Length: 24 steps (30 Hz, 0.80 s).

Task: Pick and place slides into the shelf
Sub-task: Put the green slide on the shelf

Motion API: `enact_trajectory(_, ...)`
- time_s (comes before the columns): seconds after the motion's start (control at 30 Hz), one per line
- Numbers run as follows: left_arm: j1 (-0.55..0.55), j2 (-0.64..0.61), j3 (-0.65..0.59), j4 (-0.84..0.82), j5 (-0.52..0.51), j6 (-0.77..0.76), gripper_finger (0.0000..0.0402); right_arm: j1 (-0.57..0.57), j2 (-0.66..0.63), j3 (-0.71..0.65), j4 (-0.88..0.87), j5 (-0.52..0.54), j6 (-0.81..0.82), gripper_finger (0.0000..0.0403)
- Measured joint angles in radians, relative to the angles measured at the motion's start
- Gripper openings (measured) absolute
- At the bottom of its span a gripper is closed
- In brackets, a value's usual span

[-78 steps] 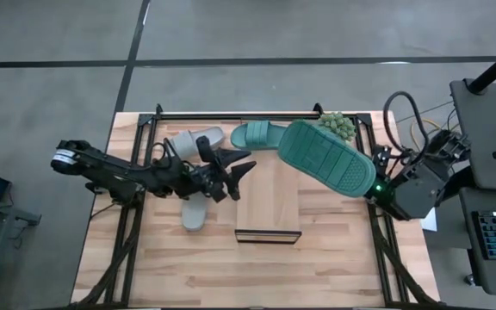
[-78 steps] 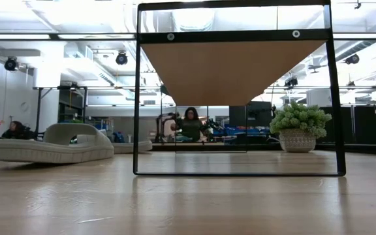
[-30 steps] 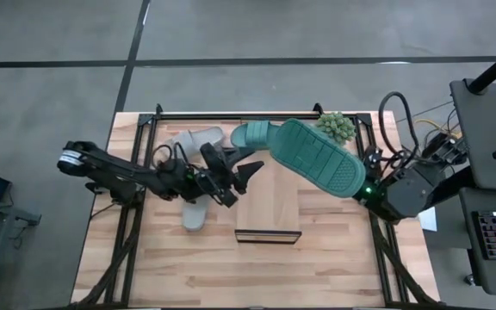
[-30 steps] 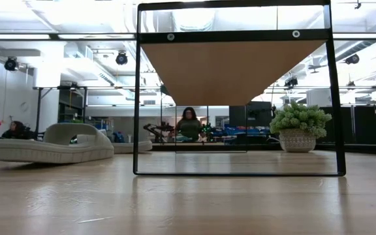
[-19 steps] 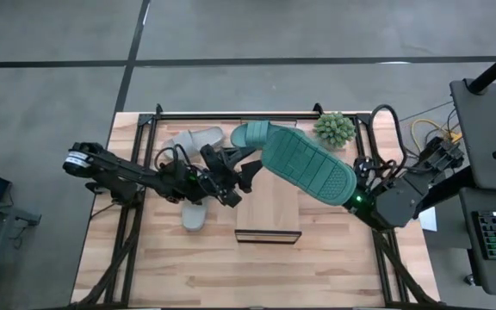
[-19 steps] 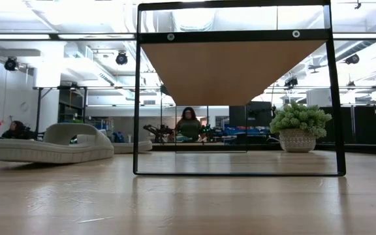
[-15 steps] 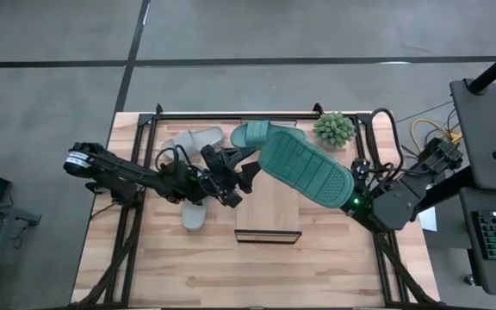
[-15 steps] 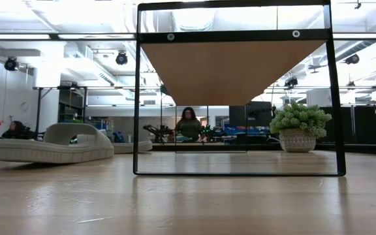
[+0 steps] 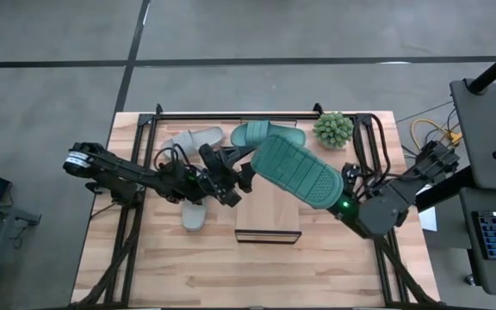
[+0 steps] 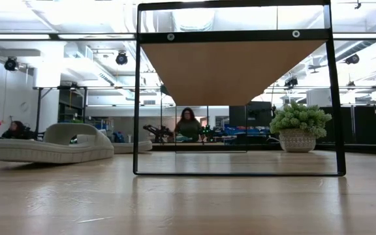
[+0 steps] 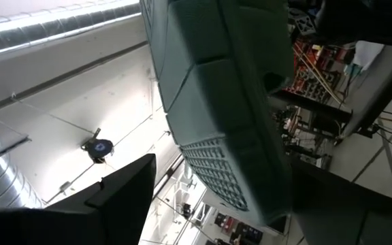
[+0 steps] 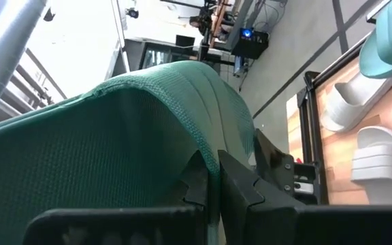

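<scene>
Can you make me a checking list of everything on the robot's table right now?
Surface: wooden table, bare at the near side.
Job's things: one teal slide held up above the shelf; another teal slide on top of the shelf and two grey slides lying on the table.
Clutter: potted plant.
Grippers: right gripper shut on the teal slide; left gripper open beside it.
Cables: on the right arm.
Surroundings: person far behind.

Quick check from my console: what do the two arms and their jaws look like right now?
Both arms are dark, jointed and slim, with black cabling along them. The left arm has a white-ringed joint near its base and ends in black angular jaws on the left gripper. The right arm is a bulkier dark-grey block with a small green light near the right gripper.
</scene>
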Motion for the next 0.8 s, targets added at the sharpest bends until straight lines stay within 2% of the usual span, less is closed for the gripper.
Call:
enact_trajectory(0.37,0.0,0.001,0.0,0.0,0.04,-0.053,0.0291,-0.004,0.03,0.0,0.011,-0.05,0.076,0.0009)
enact_trajectory(0.47,0.0,0.001,0.0,0.0,0.04,-0.054,0.028,-0.006,0.029,0.0,0.019,-0.046,0.063,0.0009)
enact_trajectory(0.6,-0.004,0.001,0.0,0.0,0.04,-0.053,0.0236,-0.006,0.024,0.0,0.023,-0.045,0.046,0.0008)
enact_trajectory(0.8,-0.005,0.0,0.0,0.003,0.038,-0.055,0.0134,-0.006,0.025,0.0,0.027,-0.052,0.056,0.0008)
